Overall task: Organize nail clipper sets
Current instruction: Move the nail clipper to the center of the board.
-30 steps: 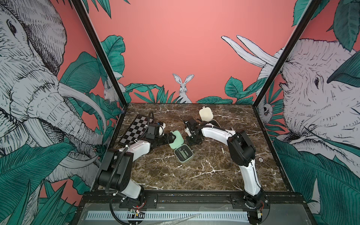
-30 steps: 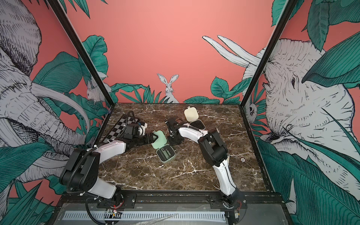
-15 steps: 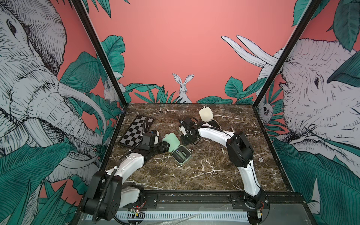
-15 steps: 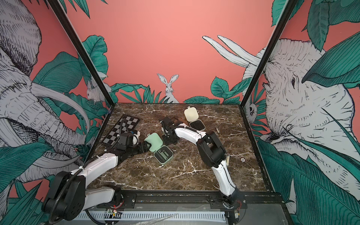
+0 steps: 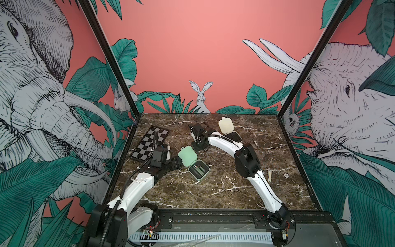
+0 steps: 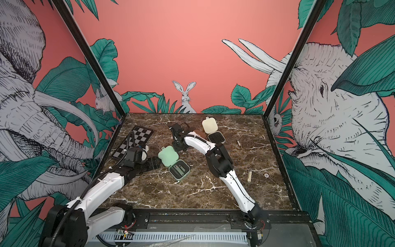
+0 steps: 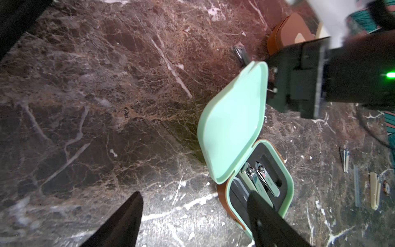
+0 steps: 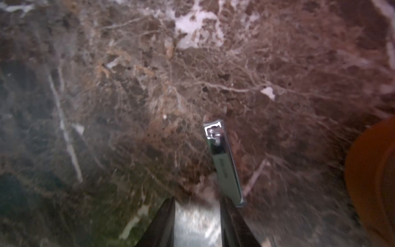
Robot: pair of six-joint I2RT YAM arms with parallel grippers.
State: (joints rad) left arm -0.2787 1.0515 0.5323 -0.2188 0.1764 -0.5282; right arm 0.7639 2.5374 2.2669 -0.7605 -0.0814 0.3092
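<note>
Left fingers (image 7: 126,222) apart | mint case (image 7: 233,119) lid raised, beside | clipper (image 7: 241,55) beyond lid

Mint green case (image 5: 187,155), cream case (image 5: 225,126), black-and-grey checkerboard (image 5: 149,143), brown marble table (image 5: 213,188).

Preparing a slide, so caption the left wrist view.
Open left gripper facing the open mint green case on the marble table, two nail clippers seated in its black insert.

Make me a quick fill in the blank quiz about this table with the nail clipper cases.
The green case has its lid ___.
The insert inside it is coloured ___.
The checkerboard lies on the robot's ___ side.
The animal painted on the back wall is a ___.
Missing words: open, black, left, rabbit.
</note>
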